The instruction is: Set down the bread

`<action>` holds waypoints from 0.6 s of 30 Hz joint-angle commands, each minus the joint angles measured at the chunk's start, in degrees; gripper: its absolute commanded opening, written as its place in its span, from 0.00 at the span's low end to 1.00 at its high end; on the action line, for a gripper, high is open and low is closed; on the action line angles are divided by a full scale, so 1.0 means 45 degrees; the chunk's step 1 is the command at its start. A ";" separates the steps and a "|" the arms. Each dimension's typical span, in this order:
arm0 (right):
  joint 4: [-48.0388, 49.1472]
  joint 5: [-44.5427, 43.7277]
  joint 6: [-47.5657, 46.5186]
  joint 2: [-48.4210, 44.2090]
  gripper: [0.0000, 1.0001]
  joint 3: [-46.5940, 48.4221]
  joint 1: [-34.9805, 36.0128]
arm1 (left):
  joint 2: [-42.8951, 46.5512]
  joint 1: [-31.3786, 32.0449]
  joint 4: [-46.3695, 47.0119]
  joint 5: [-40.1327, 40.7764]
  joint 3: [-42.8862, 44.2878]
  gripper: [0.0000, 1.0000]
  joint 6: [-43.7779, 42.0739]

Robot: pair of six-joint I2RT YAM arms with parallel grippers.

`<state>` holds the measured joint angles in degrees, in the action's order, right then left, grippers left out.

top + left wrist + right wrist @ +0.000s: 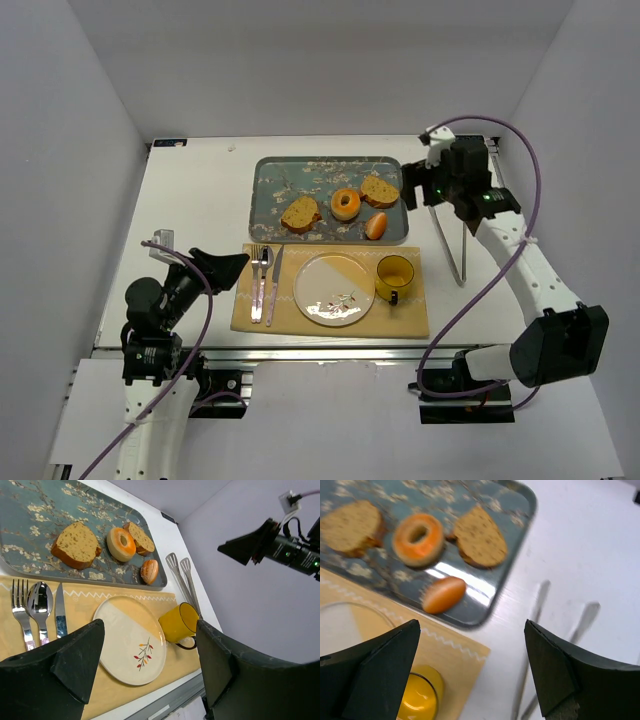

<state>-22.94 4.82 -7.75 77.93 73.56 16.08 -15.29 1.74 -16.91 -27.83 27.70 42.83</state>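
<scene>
Holds the right gripper [471, 625] wide apart and empty by the right end of the tray [270, 175], the left gripper [150, 625] also spread. Shows the bread [75, 545] on the tray, left of the doughnut [346, 203].

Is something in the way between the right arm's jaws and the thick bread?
Yes, along the tray: the other bread slice and the donut lie between the right arm's open jaws and the thick bread. Nothing lies on top of that bread, so from above it is free.
</scene>
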 commanded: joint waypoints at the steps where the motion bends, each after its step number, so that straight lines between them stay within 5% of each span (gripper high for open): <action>1: -0.0488 -0.0525 -0.0405 -0.0969 0.89 -0.0856 -0.0992 | 0.0058 -0.0035 0.0378 -0.0260 -0.0141 0.83 0.0072; 5: -0.0899 0.1408 -0.2942 -0.1536 0.82 -0.1735 -0.3120 | -0.0059 -0.0035 0.0437 -0.0338 -0.0141 0.83 0.0053; 8: -0.0800 0.2071 -0.3375 -0.1381 0.48 -0.2264 -0.4565 | -0.0099 -0.0035 0.0378 -0.0358 -0.0121 0.83 -0.0044; 9: -0.0820 0.2306 -0.3434 -0.1303 0.26 -0.2323 -0.4897 | -0.0099 -0.0035 0.0320 -0.0338 -0.0121 0.83 -0.0045; 12: -0.1131 0.3960 -0.3901 -0.0719 0.04 -0.2208 -0.6262 | 0.0018 -0.0035 0.0222 -0.0299 -0.0199 0.82 -0.0103; 14: -0.1483 0.4435 -0.4330 -0.0425 0.22 -0.2109 -0.6364 | 0.0057 -0.0035 0.0202 -0.0241 -0.0199 0.82 -0.0123; 17: -0.2107 0.4282 -0.4879 0.0141 0.79 -0.1835 -0.6502 | 0.0194 -0.0035 0.0163 -0.0182 -0.0218 0.82 -0.0181; 18: -0.2109 0.3391 -0.4860 0.0742 0.86 -0.1854 -0.6502 | 0.0233 -0.0035 0.0183 -0.0201 -0.0316 0.82 -0.0182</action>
<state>-29.50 20.14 -26.04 77.49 63.09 -12.82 -15.07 1.74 -16.32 -28.51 26.98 42.83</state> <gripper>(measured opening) 0.755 0.822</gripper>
